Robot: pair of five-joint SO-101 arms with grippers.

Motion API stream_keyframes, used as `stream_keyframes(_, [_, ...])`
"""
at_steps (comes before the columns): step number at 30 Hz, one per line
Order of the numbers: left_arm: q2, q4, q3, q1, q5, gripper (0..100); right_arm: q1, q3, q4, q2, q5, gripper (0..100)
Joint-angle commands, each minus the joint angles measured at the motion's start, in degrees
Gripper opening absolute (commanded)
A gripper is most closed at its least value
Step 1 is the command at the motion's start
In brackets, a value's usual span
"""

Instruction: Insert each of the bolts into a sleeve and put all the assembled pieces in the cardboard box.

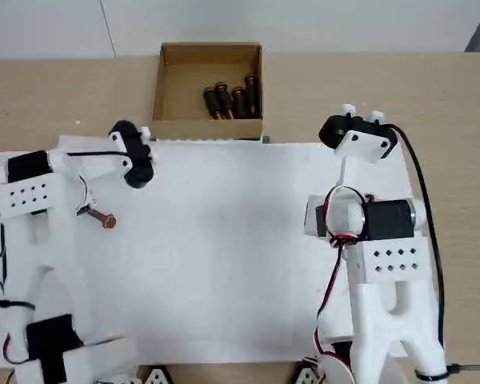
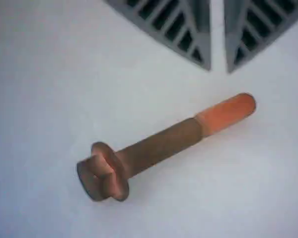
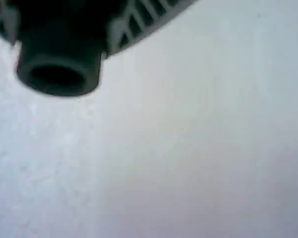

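A brown bolt [image 2: 159, 148] with an orange tip lies loose on the white mat [image 1: 224, 240]; from above, the bolt [image 1: 102, 218] is at the mat's left side. My left gripper [image 2: 217, 54] hangs just over the orange tip, shut to a thin slit, holding nothing. My right gripper [image 3: 59, 29] is shut on a black sleeve [image 3: 57, 74], whose open end hangs a little above the mat. The right arm [image 1: 368, 220] stands at the mat's right side. The cardboard box [image 1: 166, 88] at the back holds several assembled pieces [image 1: 232, 98].
The left arm [image 1: 96, 164] stretches along the mat's far left, its black wrist motor [image 1: 134, 160] close to the box's front left corner. Bare white mat lies between the two arms. Cables [image 1: 336, 272] hang by the right arm's base.
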Motion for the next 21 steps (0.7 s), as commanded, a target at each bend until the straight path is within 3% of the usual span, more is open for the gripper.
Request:
stream_keyframes(1, [1.67, -1.49, -2.51, -1.32, -16.62, 1, 0.57, -0.35, -0.22, -1.19, -0.44, 0.3])
stream_keyframes(7, [4.40, -1.49, -2.51, -1.49, -24.44, 1, 0.57, -0.35, -0.22, -1.19, -0.44, 0.3])
stream_keyframes(10, [6.07, -1.49, -2.59, -1.58, -27.52, 6, 0.57, -0.35, -0.22, -1.19, -0.44, 0.3])
stream_keyframes(15, [8.09, -2.20, -2.59, -2.20, -28.84, 8, 0.57, -0.35, -0.22, -1.36, -0.35, 0.3])
stream_keyframes(21, [12.04, -8.44, -2.59, -3.52, -30.68, 12, 0.48, 0.62, -0.40, -1.19, -0.44, 0.3])
